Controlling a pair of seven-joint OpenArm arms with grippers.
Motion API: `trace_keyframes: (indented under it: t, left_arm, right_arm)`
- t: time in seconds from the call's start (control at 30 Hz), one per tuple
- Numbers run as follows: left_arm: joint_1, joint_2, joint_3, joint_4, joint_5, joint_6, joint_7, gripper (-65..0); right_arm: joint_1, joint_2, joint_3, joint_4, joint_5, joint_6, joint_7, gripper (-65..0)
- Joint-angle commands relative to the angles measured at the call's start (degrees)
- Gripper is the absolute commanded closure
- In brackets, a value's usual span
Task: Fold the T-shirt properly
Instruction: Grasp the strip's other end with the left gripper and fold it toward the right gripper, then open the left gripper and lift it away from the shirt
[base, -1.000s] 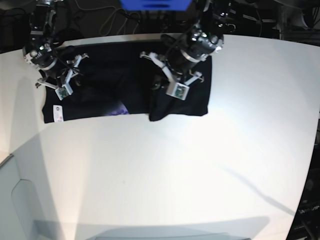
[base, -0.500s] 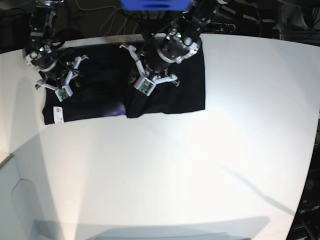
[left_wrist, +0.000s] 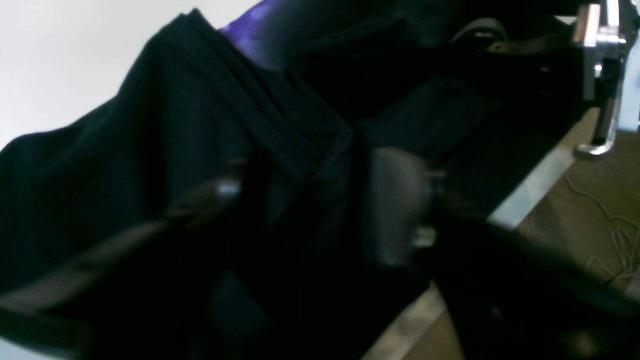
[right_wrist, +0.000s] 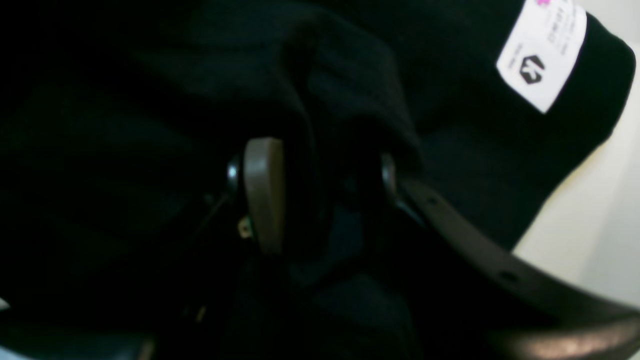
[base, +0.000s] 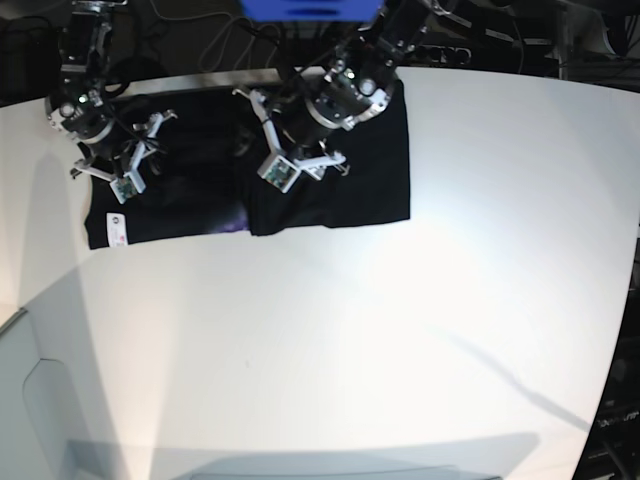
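The black T-shirt lies flat at the far left of the white tabletop, one side already doubled over toward the middle, with a sliver of purple print peeking out along the near edge. The left end effector sits well above the folded flap; in the wrist view its fingers are lost in dark cloth, so I cannot tell whether they are apart or together. Over at the left edge, the right end effector has its jaws apart with nothing between the pads, close to the white tag.

This is light, limp jersey, I'd say: it drapes, creases and drags rather than holding a shape. Best hold is a pinch at a hem or corner, through every layer, so the fold travels together and does not slide open.
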Motion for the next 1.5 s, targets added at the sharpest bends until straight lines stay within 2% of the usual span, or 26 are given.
trace_keyframes:
  t: [0.0,0.03,0.2,0.5,0.57,0.73,0.87,0.93,1.03,1.13,1.23,1.47]
  left_arm:
    - [0.23,0.53,0.17,2.44,-0.41,-0.3,-1.58,-42.7]
    - [0.32,0.53,-0.09,3.85,-0.41,-0.3,-1.58,-44.6]
    - [0.32,-2.11,-1.68,9.74,-0.49,-0.03,-1.66,-44.0]
    - [3.83,-2.64,-8.97,8.68,-0.49,-0.56,-1.66,-20.1]
    - [3.92,-2.64,-12.05,9.03,-0.49,-0.56,-1.66,-17.4]
    - [5.15,-2.2,-27.0,9.12,-1.37,-0.65,-1.66,-17.2]
    - [5.15,-2.72,-40.01,8.86,-10.96,-0.65,-1.4,-17.2]
    - [4.98,-2.72,-47.57,8.59,-16.58,-0.65,-1.14,-17.2]
    - [4.89,-2.72,-54.6,8.59,-22.56,-0.65,-1.14,-17.2]
    - [4.54,-4.48,-57.85,8.51,-26.17,-0.65,-1.05,-17.2]
    - [5.06,-6.33,-57.76,7.72,-27.66,-0.65,-1.05,-17.2]
    - [7.7,-7.03,-58.29,5.25,-28.1,-0.65,-1.4,-17.2]
  right_arm:
    - [0.15,0.5,0.21,0.87,0.54,0.78,0.78,-22.2]
    - [0.15,0.5,0.21,0.87,0.54,0.78,0.78,-22.2]
    - [0.24,0.5,0.56,2.01,0.54,0.78,0.78,-22.3]
    - [-0.12,0.41,1.09,11.94,0.54,0.78,0.34,-22.4]
    - [-0.73,-1.17,3.37,14.14,0.54,0.78,-2.91,-22.5]
    - [1.29,-5.57,13.66,15.81,0.8,0.78,-10.91,-24.5]
    - [1.91,-8.2,19.63,15.55,0.89,0.78,-12.23,-30.2]
    - [1.82,-8.29,20.07,15.46,0.89,0.78,-12.32,-32.3]
    - [1.82,-8.29,20.07,14.76,0.8,0.78,-12.32,-32.8]
    - [4.1,-8.2,20.43,12.21,0.63,0.78,-12.32,-32.8]
    - [6.13,-7.94,20.43,7.37,0.63,0.78,-12.23,-32.9]
    - [8.76,-7.06,20.51,-0.54,0.63,0.78,-11.88,-32.9]
